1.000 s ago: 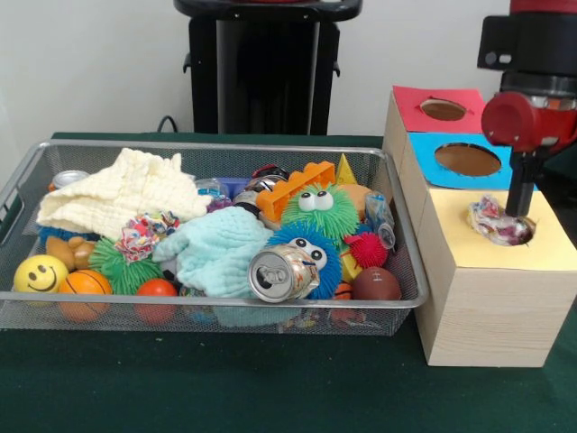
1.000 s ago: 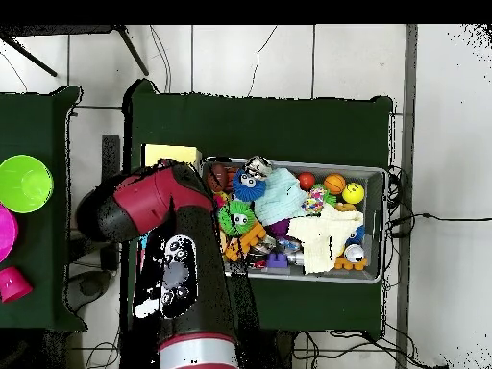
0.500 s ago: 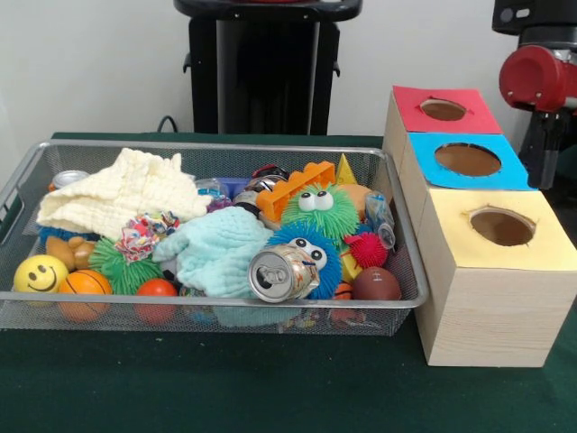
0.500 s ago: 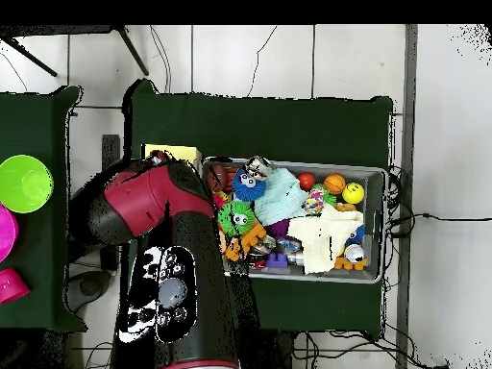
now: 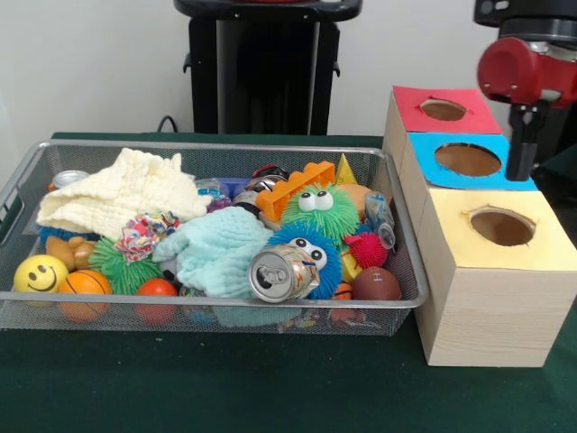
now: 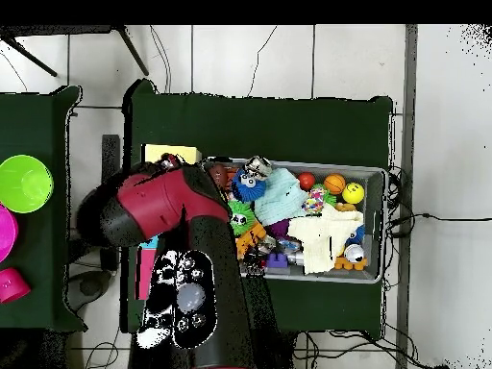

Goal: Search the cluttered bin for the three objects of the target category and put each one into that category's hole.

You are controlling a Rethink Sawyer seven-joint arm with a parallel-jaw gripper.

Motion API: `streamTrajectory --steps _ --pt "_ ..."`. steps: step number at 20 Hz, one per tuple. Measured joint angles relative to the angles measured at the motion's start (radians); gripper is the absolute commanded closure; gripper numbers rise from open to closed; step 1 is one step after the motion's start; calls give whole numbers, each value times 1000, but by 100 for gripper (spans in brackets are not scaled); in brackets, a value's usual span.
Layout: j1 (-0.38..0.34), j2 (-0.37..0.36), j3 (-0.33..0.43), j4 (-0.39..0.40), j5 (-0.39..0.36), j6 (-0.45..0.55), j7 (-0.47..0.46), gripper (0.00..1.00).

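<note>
Plainly somewhere mid-task, with no telling how far. In the cluttered bin (image 5: 216, 144), packed with balls, furry toys and a can, only one of the three objects on show: a printed bundle (image 5: 144, 236), lying near the end far from the boxes, touching the mint cloth (image 5: 221, 248) and just below the cream cloth (image 5: 122, 194). No sign of the other two, whether buried under the clutter or already dropped into the largest wooden box (image 5: 491, 307). No way of seeing inside.

Up by the boxes, the gripper (image 5: 519, 176), hanging above the table by the blue-ringed hole (image 5: 468, 160), close to the yellow-ringed hole (image 5: 501, 227) and carrying nothing visible. Open or closed: cannot tell, only a single dark bar showing. Yellow-ringed hole dark, its mouth clear.

Left to do, by this judgement: at least that bundle, well apart from the gripper, across nearly the whole length of the bin.
</note>
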Motion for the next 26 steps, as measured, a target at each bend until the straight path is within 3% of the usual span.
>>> streamTrajectory --steps 12,17,26 --pt "-212 -69 112 137 -1 0 0 100" --pt "-347 -102 199 210 -3 0 0 100" --pt "-455 -116 299 259 -29 0 0 100"
